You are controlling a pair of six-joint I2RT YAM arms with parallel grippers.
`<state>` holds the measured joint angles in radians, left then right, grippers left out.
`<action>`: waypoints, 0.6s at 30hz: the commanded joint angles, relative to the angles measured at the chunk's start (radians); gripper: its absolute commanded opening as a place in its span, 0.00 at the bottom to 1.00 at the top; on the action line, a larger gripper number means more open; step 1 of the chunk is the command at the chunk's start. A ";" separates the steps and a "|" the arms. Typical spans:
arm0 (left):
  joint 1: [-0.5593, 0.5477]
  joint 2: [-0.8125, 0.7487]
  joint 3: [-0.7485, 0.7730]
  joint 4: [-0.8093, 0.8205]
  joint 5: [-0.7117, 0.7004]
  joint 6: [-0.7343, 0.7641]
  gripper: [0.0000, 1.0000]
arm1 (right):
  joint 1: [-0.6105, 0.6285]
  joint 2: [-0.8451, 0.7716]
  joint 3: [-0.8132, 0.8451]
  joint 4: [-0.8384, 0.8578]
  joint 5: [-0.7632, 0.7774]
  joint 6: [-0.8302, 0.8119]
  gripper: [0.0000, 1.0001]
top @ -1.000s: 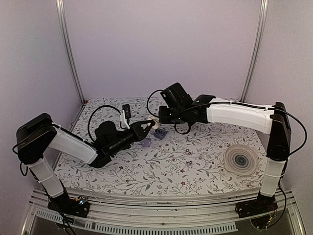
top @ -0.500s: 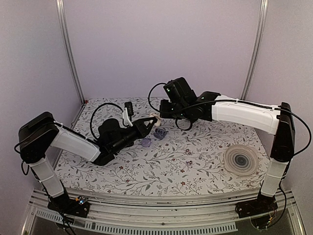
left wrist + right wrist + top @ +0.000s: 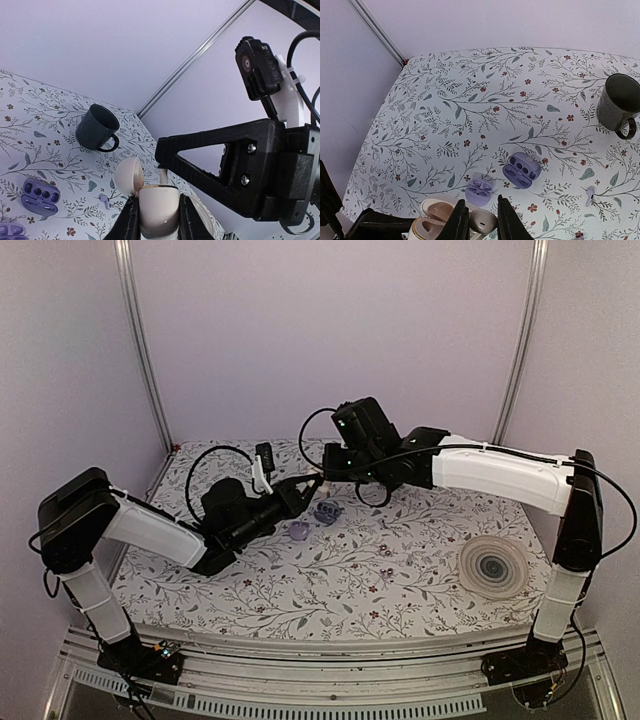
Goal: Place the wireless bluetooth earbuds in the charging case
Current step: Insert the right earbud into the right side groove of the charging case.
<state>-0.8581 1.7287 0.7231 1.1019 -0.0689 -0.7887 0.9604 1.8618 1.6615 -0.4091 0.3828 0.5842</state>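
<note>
two grips: left jaws on cream case [image 3: 159, 207], right jaws on earbud [image 3: 482, 221].

Left wrist view: cream case [image 3: 159, 207] runs off the 6 o'clock edge, lilac case [image 3: 11, 231] clipped at 7 o'clock; right wrist view: pale item [image 3: 483, 221] cut at 6 o'clock, identity indeterminate.

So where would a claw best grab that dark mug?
Probably the rim of the dark mug, from straight above: it stands upright with its mouth open, so one claw finger can go inside the wall and one outside. Keep away from the handle side; that loop looks too small to pinch well.
</note>
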 commanded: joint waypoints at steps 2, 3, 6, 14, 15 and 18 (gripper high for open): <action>-0.016 0.006 0.030 0.020 -0.012 0.023 0.00 | 0.008 -0.016 0.026 0.015 -0.001 -0.011 0.20; -0.015 0.006 0.033 0.020 -0.014 0.023 0.00 | 0.010 -0.018 0.026 0.013 -0.001 -0.010 0.20; -0.012 0.004 0.037 0.028 -0.023 0.025 0.00 | 0.013 -0.022 0.026 0.011 0.000 -0.007 0.21; 0.002 0.006 0.054 0.049 -0.029 0.026 0.00 | 0.020 -0.034 0.027 0.006 -0.002 -0.004 0.23; 0.005 0.007 0.055 0.051 -0.028 0.028 0.00 | 0.020 -0.037 0.027 0.006 -0.003 -0.003 0.23; 0.010 0.010 0.051 0.077 -0.028 0.026 0.00 | 0.021 -0.046 0.027 0.006 -0.014 0.000 0.24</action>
<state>-0.8562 1.7287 0.7509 1.1091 -0.0849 -0.7761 0.9695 1.8584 1.6634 -0.4026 0.3840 0.5838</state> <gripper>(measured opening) 0.211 0.233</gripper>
